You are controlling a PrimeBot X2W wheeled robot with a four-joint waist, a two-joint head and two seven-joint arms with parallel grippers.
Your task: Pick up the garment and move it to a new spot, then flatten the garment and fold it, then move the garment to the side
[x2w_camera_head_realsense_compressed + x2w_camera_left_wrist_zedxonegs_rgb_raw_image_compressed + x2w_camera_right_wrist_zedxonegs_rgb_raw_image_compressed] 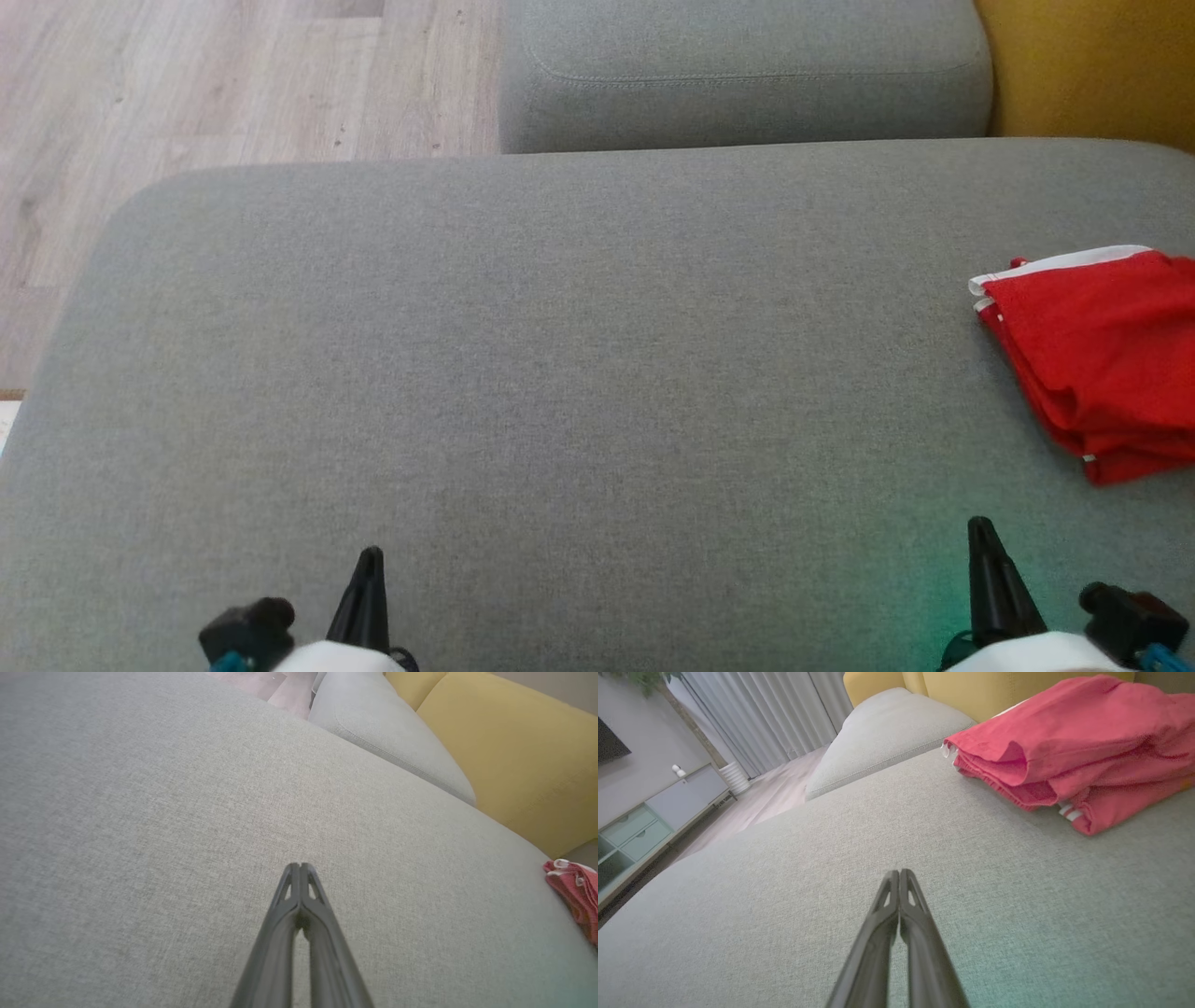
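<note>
Red garment (1092, 364) | apparently folded | right side cut off | on grey sofa (560, 373)

Left claw (371, 558), right claw (979, 528) closed, empty

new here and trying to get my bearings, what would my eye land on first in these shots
The red garment with white trim stands out most, lying in a folded bundle at the right edge of the broad grey cushion. Next come the left hand and right hand at the bottom of the head view, both shut, holding nothing, apart from the garment. A yellow backrest shows in the top right corner.
</note>
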